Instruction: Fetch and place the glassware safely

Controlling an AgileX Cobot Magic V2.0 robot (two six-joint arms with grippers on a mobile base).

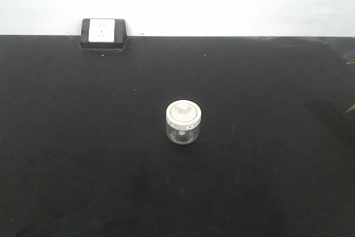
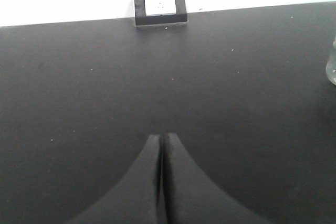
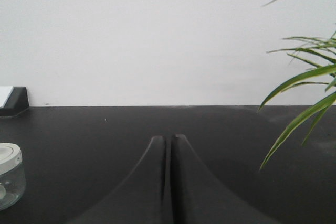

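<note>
Both arms sit low over the black table [image 1: 66, 154], pointing level toward the white wall [image 3: 157, 35]. The left gripper [image 2: 161, 145] has its jaws pressed together on nothing, and so does the right gripper [image 3: 168, 145]. The glass jar [image 1: 183, 122] stands upright, well right of the left jaws and well left of the right jaws, untouched.

Left hand [image 2: 162, 141] matte black, two smooth curved fingers tapering to narrow tips, right hand [image 3: 168, 141] identical

Plain indoor test bench, perhaps a lab, black matte tabletop [image 1: 66, 154] stood against bare white wall [image 3: 157, 35], boxed power socket [image 1: 103, 32] at the back, houseplant leaves [image 3: 304, 77] at one side
</note>
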